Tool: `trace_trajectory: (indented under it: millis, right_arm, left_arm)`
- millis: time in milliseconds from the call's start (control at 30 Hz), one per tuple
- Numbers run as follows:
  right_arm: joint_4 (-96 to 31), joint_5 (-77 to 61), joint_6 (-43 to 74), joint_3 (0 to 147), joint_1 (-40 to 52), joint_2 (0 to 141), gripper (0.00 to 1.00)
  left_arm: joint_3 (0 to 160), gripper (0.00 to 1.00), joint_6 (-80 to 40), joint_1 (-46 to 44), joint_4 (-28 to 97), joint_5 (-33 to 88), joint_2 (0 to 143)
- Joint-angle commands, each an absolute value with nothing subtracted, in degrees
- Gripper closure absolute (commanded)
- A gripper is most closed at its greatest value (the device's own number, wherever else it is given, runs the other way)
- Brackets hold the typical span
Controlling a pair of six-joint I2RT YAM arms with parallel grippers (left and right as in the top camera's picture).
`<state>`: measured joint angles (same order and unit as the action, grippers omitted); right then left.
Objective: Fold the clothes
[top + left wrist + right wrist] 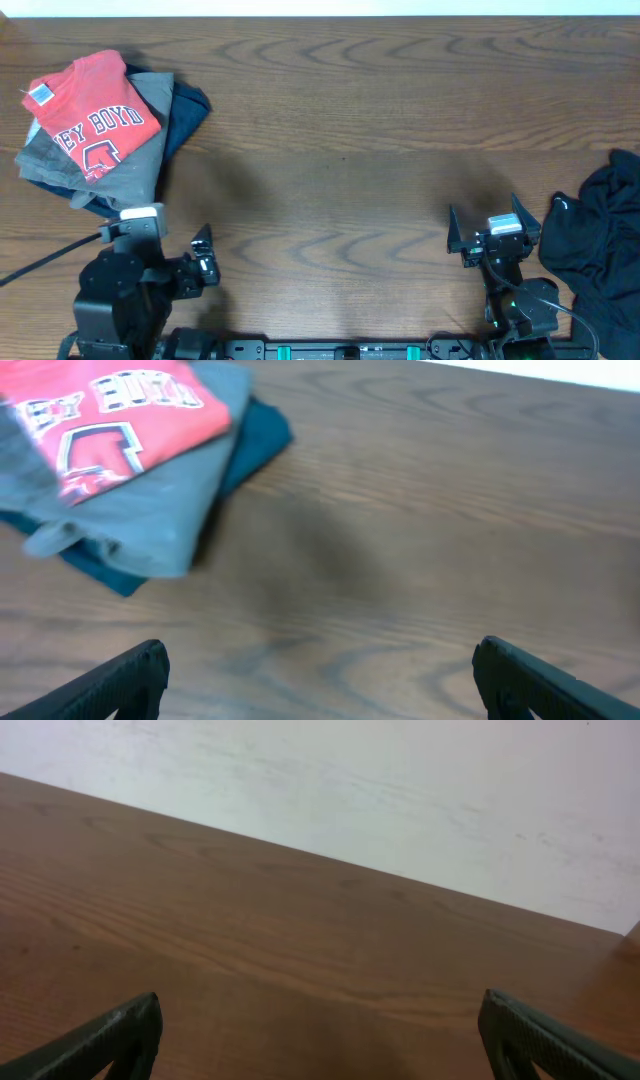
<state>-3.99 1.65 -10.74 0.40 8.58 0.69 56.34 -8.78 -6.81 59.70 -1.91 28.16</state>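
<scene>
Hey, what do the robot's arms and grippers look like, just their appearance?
The left arm and right arm are black and chunky. The left gripper and right gripper each have two dark, wedge-shaped fingers, with a light grey block at each wrist. A black cable trails from the left arm; a small green light glows on the right.

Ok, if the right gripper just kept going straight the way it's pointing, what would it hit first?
Nothing, as far as the views show: the right gripper, open, faces bare table up to its far edge, then the white wall.
</scene>
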Motion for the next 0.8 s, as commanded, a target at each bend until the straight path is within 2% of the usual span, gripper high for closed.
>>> trace_trajectory:
  millis: [0, 200, 467, 767]
  right_arm:
    - [-4.3, 1.1, -10.3, 0.3, 8.1, 0.3, 0.01]
    - [-4.3, 1.1, -10.3, 0.3, 8.1, 0.3, 0.01]
    - [-4.3, 1.1, -10.3, 0.3, 8.1, 0.3, 0.01]
    - [-4.3, 1.1, -10.3, 0.3, 8.1, 0.3, 0.01]
  left_arm:
    - [52.4, 0.02, -8.8, -3.3, 59.3, -2.2, 25.4]
    - [38.0, 0.02, -8.8, -1.7, 51.8, -2.2, 15.9]
    - [16.2, 0.02, -8.8, -1.7, 30.3, -1.7, 1.7]
    - [2.3, 0.02, -6.1, -1.7, 6.6, -0.6, 0.1]
